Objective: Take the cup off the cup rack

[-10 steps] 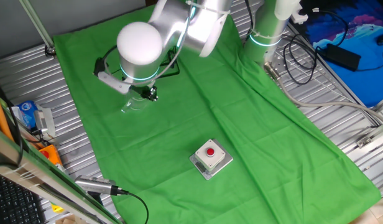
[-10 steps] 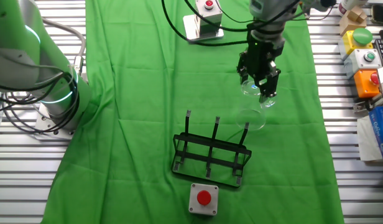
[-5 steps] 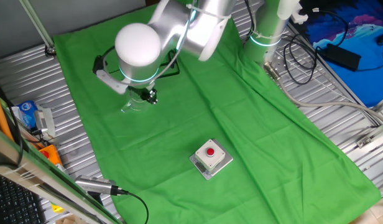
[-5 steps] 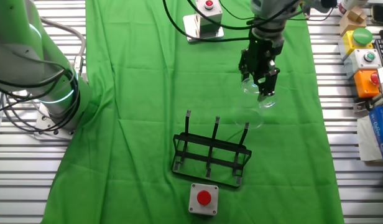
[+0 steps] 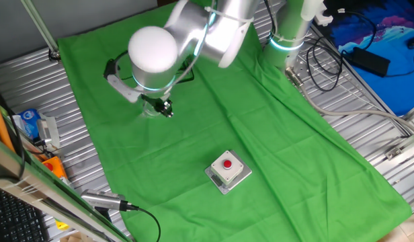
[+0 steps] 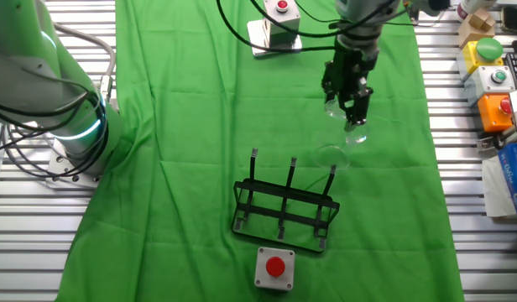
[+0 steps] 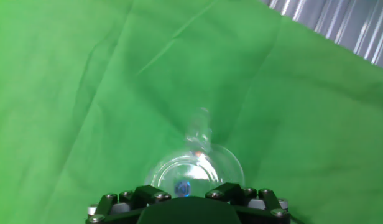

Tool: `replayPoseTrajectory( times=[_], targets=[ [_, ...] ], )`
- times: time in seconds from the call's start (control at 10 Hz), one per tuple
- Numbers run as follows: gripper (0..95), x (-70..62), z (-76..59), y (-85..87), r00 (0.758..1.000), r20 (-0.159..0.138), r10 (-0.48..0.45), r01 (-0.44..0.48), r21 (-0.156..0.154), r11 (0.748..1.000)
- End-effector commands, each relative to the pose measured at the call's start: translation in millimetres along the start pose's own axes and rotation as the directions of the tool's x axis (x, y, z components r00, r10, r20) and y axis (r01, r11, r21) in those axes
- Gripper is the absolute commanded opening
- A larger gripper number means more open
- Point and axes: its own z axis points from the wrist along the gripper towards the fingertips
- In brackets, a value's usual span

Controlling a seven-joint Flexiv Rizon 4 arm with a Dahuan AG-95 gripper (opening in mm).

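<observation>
The clear glass cup (image 7: 196,163) fills the bottom of the hand view, sitting between the two black fingers of my gripper (image 7: 190,190), which is shut on it. Green cloth and a strip of grey metal show beyond it there. From the other fixed view, the gripper (image 6: 348,88) holds the cup (image 6: 356,131) in the air, up and to the right of the black wire cup rack (image 6: 284,210), clear of its pegs. In one fixed view the cup (image 5: 149,109) hangs below the gripper (image 5: 161,106), and the rack (image 5: 111,67) is mostly hidden behind the arm.
A grey red-button box (image 5: 228,169) sits on the green cloth in front. Another red-button box (image 6: 274,268) lies just below the rack. Coloured switch boxes (image 6: 493,80) stand at the right edge.
The gripper has carried the cup a little farther from the rack. The rack and boxes have stayed put.
</observation>
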Motion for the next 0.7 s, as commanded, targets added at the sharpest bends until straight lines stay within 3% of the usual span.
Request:
replayPoseTrajectory(
  times=[0.1,0.3,0.7],
  targets=[
    [95.0,0.2,-0.5,-0.4,1.0,-0.007,-0.001,0.001,-0.067,0.998],
    [95.0,0.3,-1.6,-0.8,1.0,-0.006,-0.001,0.001,-0.069,0.998],
    [95.0,4.9,-8.8,-21.5,0.995,0.029,-0.095,0.098,-0.131,0.987]
  ],
)
